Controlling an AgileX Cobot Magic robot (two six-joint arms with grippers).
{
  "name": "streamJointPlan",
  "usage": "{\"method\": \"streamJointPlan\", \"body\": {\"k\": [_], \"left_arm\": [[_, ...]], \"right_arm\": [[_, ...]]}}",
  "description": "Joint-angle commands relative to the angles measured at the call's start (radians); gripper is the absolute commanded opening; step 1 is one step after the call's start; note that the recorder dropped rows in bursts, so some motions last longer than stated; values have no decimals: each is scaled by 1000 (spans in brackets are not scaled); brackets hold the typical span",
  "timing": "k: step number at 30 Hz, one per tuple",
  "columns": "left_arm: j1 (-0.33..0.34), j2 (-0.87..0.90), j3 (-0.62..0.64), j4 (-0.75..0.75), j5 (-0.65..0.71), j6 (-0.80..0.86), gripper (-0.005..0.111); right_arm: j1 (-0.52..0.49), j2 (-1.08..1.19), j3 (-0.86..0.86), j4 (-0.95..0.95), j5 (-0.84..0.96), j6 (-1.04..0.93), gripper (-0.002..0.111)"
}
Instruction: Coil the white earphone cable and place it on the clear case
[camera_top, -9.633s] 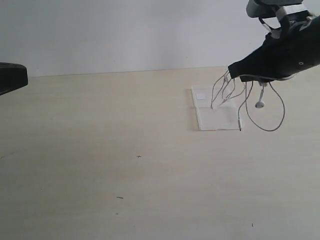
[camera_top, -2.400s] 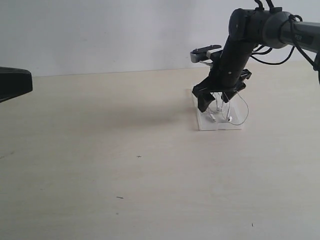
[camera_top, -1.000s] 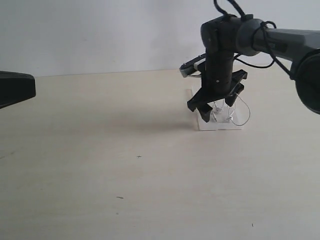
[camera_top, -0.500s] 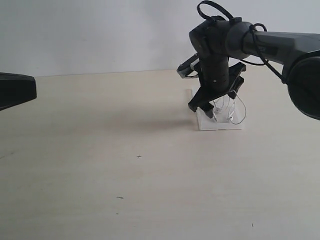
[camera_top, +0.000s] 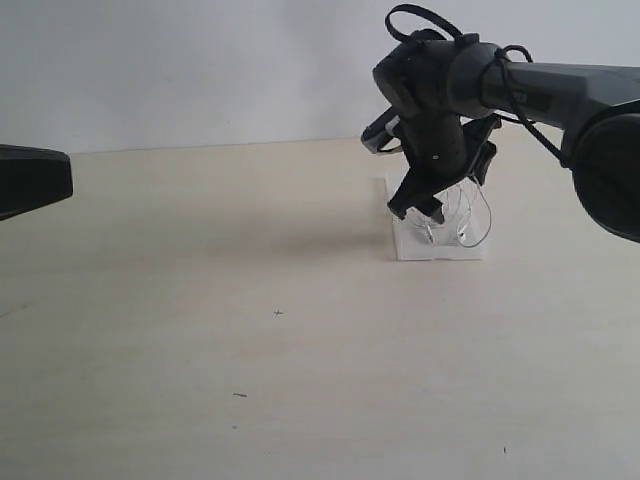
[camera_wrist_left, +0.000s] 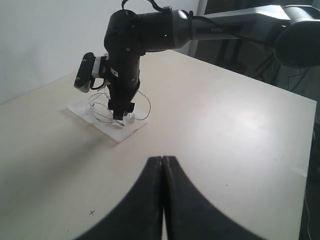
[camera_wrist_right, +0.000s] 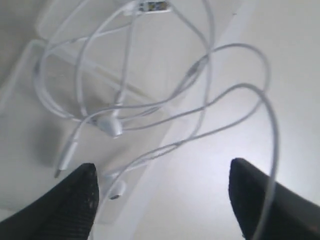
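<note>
The white earphone cable (camera_wrist_right: 114, 127) lies in loose loops on the clear case (camera_wrist_right: 25, 170), with one loop spilling over the case's edge onto the table. My right gripper (camera_wrist_right: 162, 167) hovers just above it, open, with nothing between its fingers. In the exterior view the right gripper (camera_top: 440, 200) hangs over the clear case (camera_top: 410, 248) at the back right of the table, and the cable (camera_top: 478, 222) loops out on the case's right side. My left gripper (camera_wrist_left: 162, 159) is shut and empty, far from the clear case (camera_wrist_left: 120, 134) and the cable (camera_wrist_left: 145, 107).
The pale wooden table (camera_top: 250, 330) spreads wide in front of the case. The left arm's dark end (camera_top: 30, 178) shows at the left edge of the exterior view. A white wall stands behind the table.
The right gripper carried the cable from the air at the right down onto the case and opened. Over the last second it has turned and lifted slightly. The left arm has barely moved.
</note>
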Motion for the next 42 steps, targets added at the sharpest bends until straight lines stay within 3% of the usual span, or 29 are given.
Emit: {"method": "streamJointPlan", "body": {"k": [1,6,11,14,18,20,24,28,31,35,39,42], "left_arm": [[0,0,2,-9,-4,-5,0],[0,0,2,-9,-4,-5,0],[0,0,2,-9,-4,-5,0],[0,0,2,-9,-4,-5,0],[0,0,2,-9,-4,-5,0],[0,0,2,-9,-4,-5,0],[0,0,2,-9,-4,-5,0],[0,0,2,-9,-4,-5,0],[0,0,2,-9,-4,-5,0],[0,0,2,-9,-4,-5,0],[0,0,2,-9,-2,-5,0],[0,0,2,-9,-5,-5,0]], "right_arm": [[3,-22,-11,-97,2,43,69],[9,-13,-11,11,2,-11,70],[13,1,-11,129,-18,-80,77],[15,-2,-11,137,-33,-80,78],[17,2,-11,282,-67,-138,78],[27,4,-11,227,-57,-121,78],[50,4,-11,-54,2,1,78],[50,0,-11,-15,2,4,78],[50,0,-11,257,-57,-166,78],[61,0,-11,-43,-3,23,77],[46,-5,-11,157,-29,-121,77],[60,6,-11,20,-5,-3,77]]}}
